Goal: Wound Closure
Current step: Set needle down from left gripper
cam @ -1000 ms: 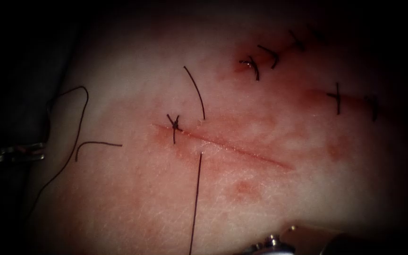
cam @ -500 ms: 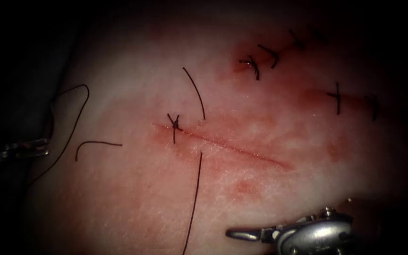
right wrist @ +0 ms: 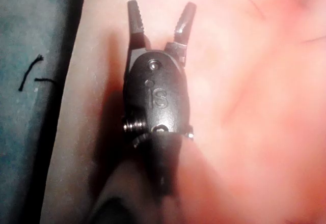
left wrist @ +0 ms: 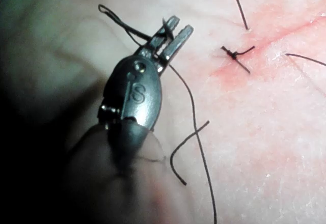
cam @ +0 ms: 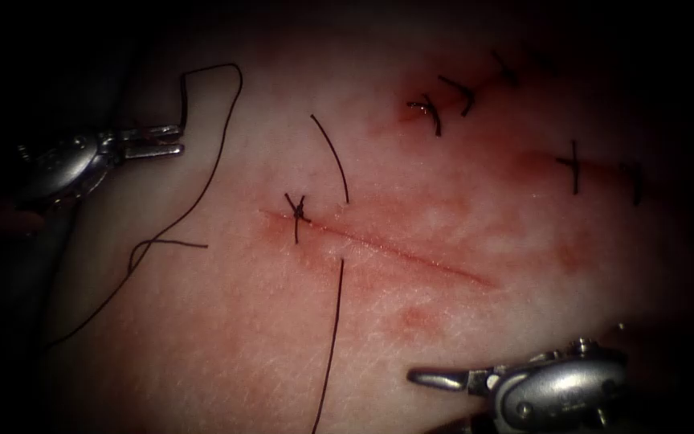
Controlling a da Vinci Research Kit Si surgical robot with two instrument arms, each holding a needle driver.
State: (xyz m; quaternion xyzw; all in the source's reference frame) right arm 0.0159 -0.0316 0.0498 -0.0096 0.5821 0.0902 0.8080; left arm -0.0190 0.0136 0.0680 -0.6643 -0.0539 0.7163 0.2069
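- The left arm's silver needle driver (cam: 172, 141) reaches in over the pale pink pork-belly tissue (cam: 226, 337), well to the left of the cut, its jaws clamped on the curved needle, with the thin dark thread (cam: 202, 181) trailing from it. In the left wrist view the needle (left wrist: 192, 102) is pinched between the ridged jaw tips of the left tool (left wrist: 173, 34).
- A raised letter "S" (left wrist: 136, 92) is readable on that tool's metal housing; the same "S" (right wrist: 160, 98) marks the right tool's housing.
- The right arm's steel needle driver (cam: 435, 376) sits low over the tissue, below the cut, holding nothing. The right wrist view shows its serrated jaws spread apart in a V (right wrist: 161, 18).
- The thin red cut (cam: 411, 259) runs slantwise across the tissue, one knotted dark stitch (cam: 297, 213) closing its left end.
- A slim dark arc of loose thread lies above the cut, its lower end just beside the wound's edge; whether it enters the tissue cannot be told.
- A further dark strand (cam: 332, 337) leaves the cut's lower edge and runs down the tissue.
- Finished dark stitches (cam: 451, 96) line older cuts at upper right, with red fluid staining (cam: 415, 317) around the wound.
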